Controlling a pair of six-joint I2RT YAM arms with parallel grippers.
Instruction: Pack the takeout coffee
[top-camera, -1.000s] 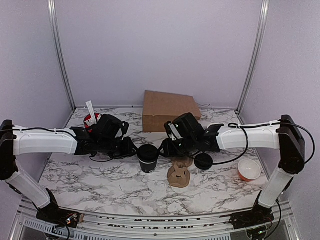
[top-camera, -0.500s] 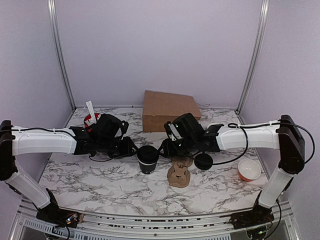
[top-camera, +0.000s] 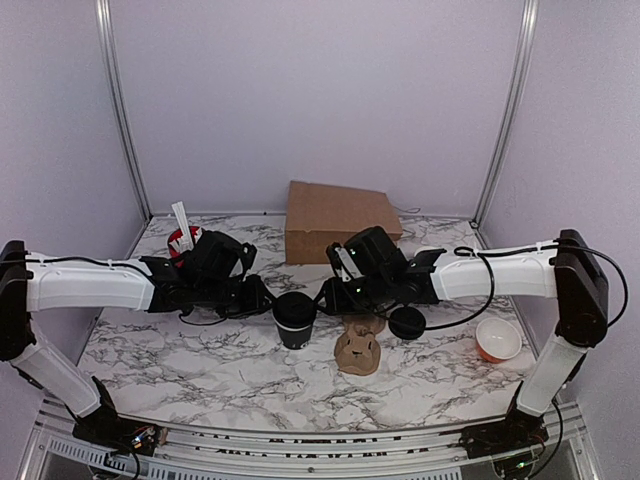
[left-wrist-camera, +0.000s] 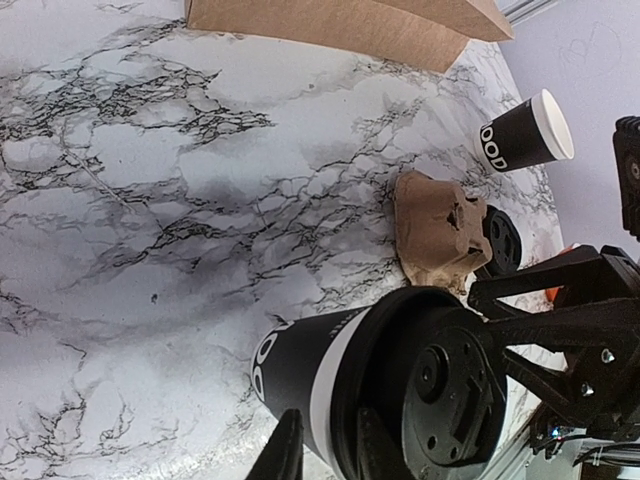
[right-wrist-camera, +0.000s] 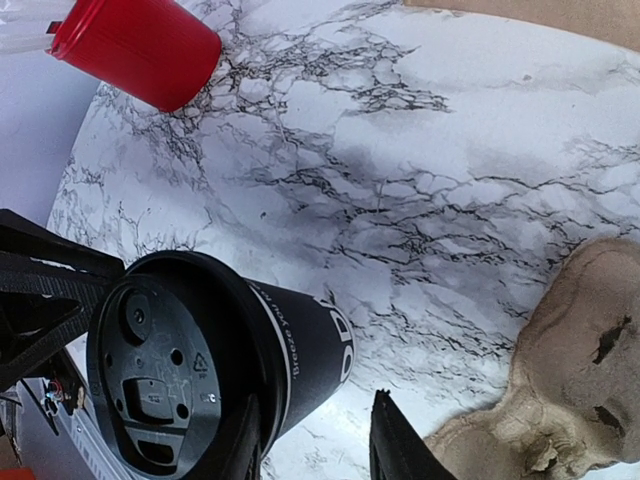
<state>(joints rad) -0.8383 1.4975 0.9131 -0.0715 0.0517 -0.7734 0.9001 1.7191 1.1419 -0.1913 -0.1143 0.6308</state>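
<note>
Jaws of both arms gape beside the lidded black paper cup (top-camera: 296, 320)

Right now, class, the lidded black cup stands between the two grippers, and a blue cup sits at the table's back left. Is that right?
The back-left cup is red, not blue, as the right wrist view shows. The lidded black cup does stand between the left gripper and right gripper.
</note>
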